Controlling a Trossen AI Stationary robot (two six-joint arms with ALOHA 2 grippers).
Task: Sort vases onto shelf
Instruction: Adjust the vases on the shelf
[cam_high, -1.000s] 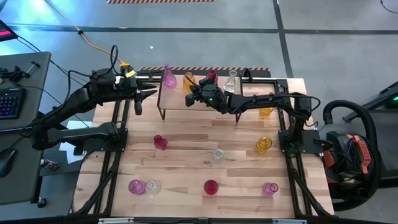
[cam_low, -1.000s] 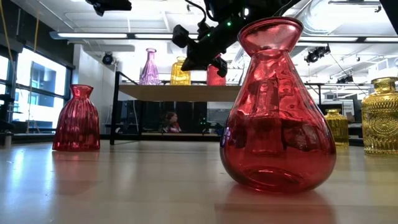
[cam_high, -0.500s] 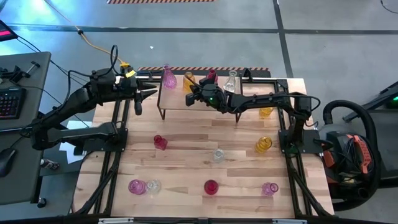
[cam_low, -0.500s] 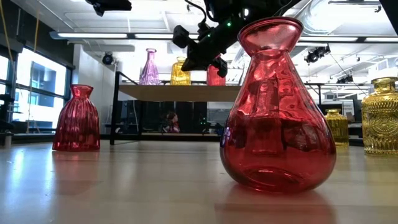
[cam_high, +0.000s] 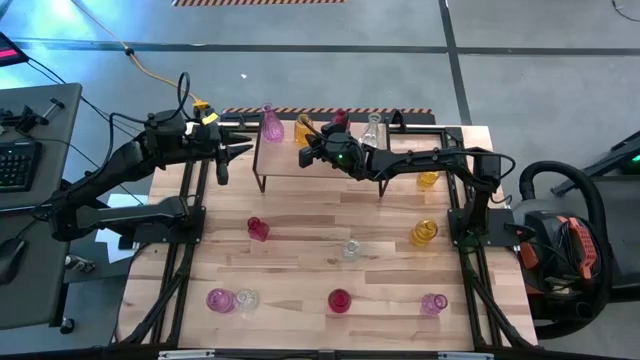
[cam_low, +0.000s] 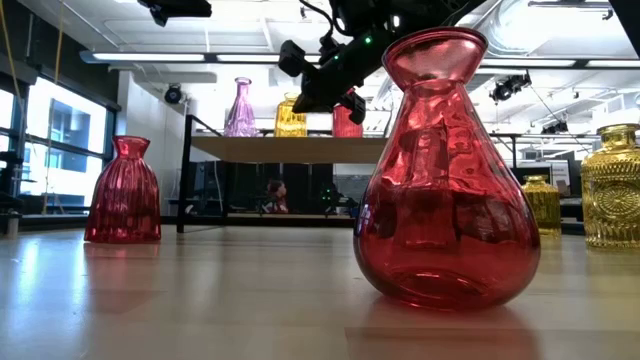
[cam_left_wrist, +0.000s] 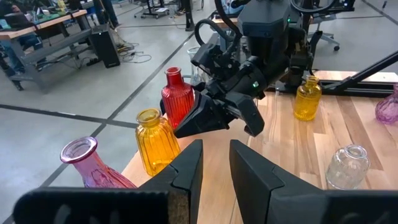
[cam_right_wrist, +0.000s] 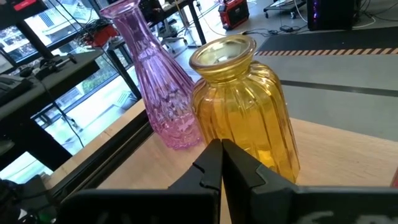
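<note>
You'll find nothing legible here: no labels, brand marks, numbers or signs can be read on the vases, the shelf, the arms or the bench.

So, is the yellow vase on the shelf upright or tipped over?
Upright. The yellow vase stands on the shelf, mouth up, beside the pink vase.

Four vases (cam_high: 272, 124) are standing on one shelf (cam_high: 290, 158), at upper centre. Eight vases (cam_high: 339, 300) are sitting on the table (cam_high: 300, 250). Two arms (cam_high: 420, 165) are reaching in.
</note>
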